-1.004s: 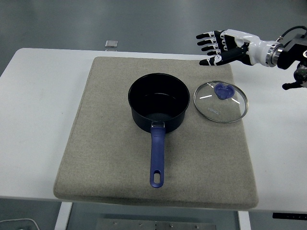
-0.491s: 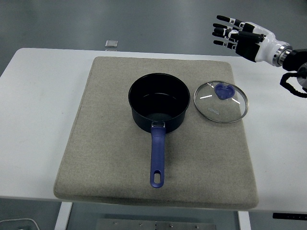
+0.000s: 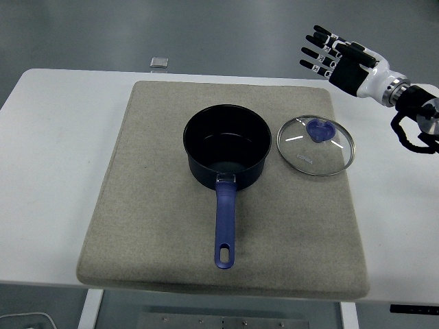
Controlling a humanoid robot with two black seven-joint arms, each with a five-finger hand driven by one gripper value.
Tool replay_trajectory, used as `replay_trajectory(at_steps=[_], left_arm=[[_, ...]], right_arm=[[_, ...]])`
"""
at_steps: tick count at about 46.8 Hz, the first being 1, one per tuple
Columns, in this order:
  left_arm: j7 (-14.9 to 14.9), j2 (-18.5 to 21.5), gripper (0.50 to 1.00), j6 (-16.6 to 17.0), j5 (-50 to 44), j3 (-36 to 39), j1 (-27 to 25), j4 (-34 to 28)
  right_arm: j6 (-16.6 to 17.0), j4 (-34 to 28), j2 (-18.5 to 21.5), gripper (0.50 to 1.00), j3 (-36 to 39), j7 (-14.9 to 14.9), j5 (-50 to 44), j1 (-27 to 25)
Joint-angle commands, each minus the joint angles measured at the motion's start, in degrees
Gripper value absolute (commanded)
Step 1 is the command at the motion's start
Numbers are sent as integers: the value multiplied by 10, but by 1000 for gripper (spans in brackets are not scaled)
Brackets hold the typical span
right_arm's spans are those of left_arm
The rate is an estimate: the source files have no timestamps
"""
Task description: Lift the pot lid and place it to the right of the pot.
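Head view: right hand (image 3: 341,59), fingers spread and empty, has risen clear of the glass lid (image 3: 315,144), which rests beside the pot (image 3: 226,145). Placement appears complete.

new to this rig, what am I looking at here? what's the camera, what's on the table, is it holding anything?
There is one view, from a camera high on the robot's own side, looking forward and down over a white table; the table's near edge is at the bottom of the picture.

The robot is a humanoid with black-and-white arms ending in five-fingered hands. Only the right hand shows, coming in from the right edge near the top, raised above the table's far right part. Its fingers are spread and it holds nothing. The left arm is out of view.

On the table lies a grey mat. On the mat stands a dark saucepan with no lid on it, its blue handle pointing toward the camera. To its right a glass lid with a blue knob lies flat, close to the pot but apart from it. A small grey object sits at the far edge.
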Motion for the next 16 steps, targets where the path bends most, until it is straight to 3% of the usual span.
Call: replay_trajectory(at_steps=[1,16], left_arm=[[0,0,1000,0,0,0,0,0],[0,0,1000,0,0,0,0,0]], right_arm=[[1,0,-1,897,1,1,-6,-4],[0,0,1,897,1,1,-6,-6]])
